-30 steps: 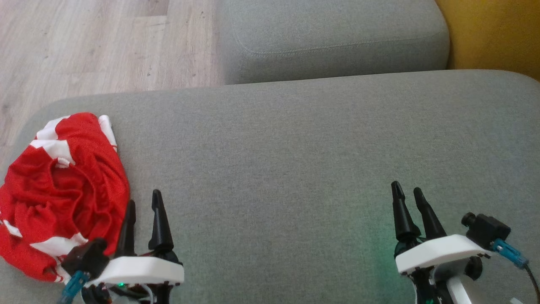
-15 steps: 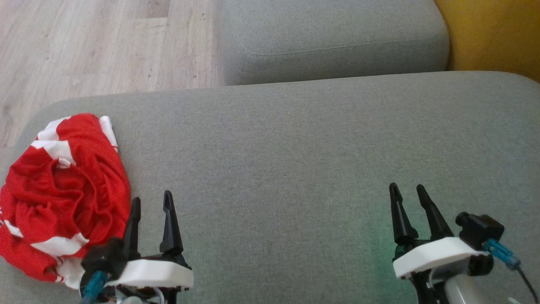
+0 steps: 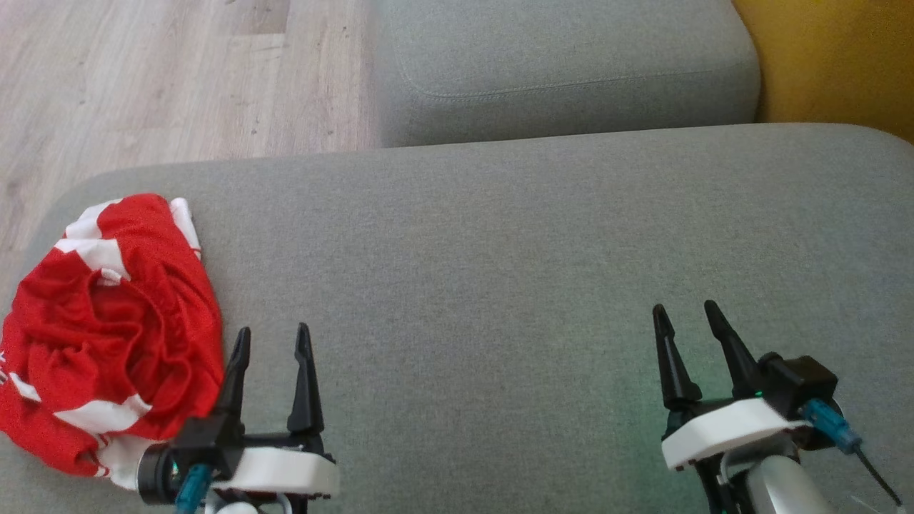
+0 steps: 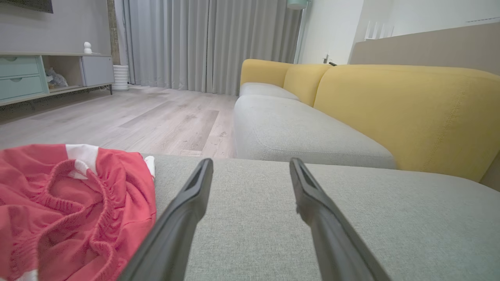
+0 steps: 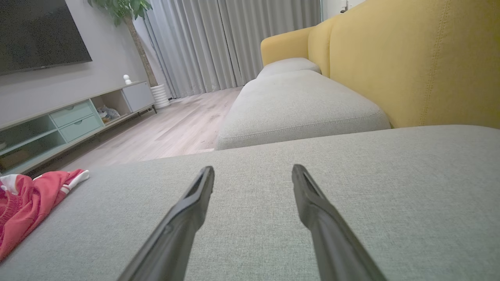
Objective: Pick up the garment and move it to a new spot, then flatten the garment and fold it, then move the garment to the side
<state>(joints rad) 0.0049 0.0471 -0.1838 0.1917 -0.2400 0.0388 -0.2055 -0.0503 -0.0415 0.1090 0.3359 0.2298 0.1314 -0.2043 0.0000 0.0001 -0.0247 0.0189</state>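
Your red-and-white garment (image 3: 107, 335) lies crumpled at the left end of the grey sofa cushion (image 3: 500, 235). Your left tool (image 3: 273, 335) sits just beside its right side, fingers apart and empty. Your right tool (image 3: 684, 308), also spread and empty, is toward the cushion's right end, well apart from it.

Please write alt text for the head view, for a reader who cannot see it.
A crumpled red and white garment lies at the left end of a grey sofa cushion. The left gripper, open and empty, is beside it; the right gripper, also open, is far to the right. Wooden floor shows beyond.
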